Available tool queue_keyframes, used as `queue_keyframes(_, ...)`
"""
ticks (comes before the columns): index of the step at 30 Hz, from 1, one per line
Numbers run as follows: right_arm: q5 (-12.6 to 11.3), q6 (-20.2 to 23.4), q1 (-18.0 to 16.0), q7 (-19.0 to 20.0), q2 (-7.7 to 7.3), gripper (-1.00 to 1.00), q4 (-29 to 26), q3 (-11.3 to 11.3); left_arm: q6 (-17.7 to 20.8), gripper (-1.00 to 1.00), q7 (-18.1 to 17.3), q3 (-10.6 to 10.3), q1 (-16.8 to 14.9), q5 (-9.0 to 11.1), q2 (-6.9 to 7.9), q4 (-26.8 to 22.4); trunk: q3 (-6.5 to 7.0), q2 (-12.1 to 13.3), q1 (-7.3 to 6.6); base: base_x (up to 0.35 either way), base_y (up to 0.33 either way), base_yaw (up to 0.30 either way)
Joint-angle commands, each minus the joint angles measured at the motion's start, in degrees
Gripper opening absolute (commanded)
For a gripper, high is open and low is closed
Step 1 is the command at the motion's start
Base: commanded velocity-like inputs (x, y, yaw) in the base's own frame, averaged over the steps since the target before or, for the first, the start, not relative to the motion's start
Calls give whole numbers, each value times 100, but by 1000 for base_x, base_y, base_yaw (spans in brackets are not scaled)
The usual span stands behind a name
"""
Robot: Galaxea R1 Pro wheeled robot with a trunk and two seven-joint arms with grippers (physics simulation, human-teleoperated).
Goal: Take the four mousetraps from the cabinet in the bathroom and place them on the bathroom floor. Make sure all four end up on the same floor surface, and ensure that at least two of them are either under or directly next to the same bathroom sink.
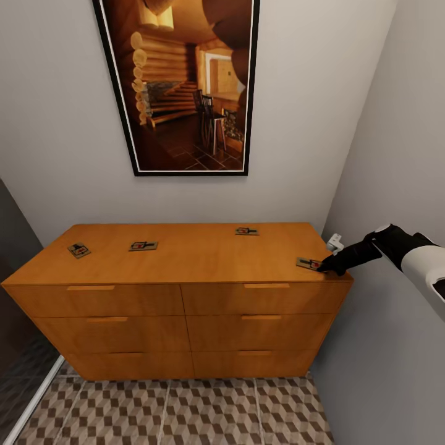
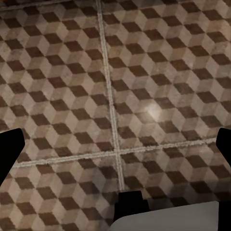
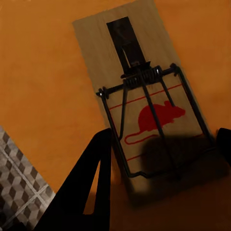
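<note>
Mousetrap (image 3: 144, 103) sits flat on the cabinet (image 1: 185, 259), and we've got our right pincer (image 3: 163, 159) spread apart right over its near end.

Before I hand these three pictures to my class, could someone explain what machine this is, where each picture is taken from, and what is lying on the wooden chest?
This is a simulated two-armed robot, steered by a person. The big picture comes from its head camera, looking down at a wide orange-brown wooden cabinet. On top lie four small flat tan wooden mousetraps. The black right gripper reaches the nearest one. The right wrist camera shows that trap close up, with open fingers either side; nothing is held yet. The left wrist camera looks down at the cube-patterned tiled floor.
</note>
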Motion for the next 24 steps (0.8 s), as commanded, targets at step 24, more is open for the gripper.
queue_keyframes(24,53,94,64,14,31,-100,-131,35,-38,100,-11,-25,-12,4,-1,24,-7,-1,1,0,0,0)
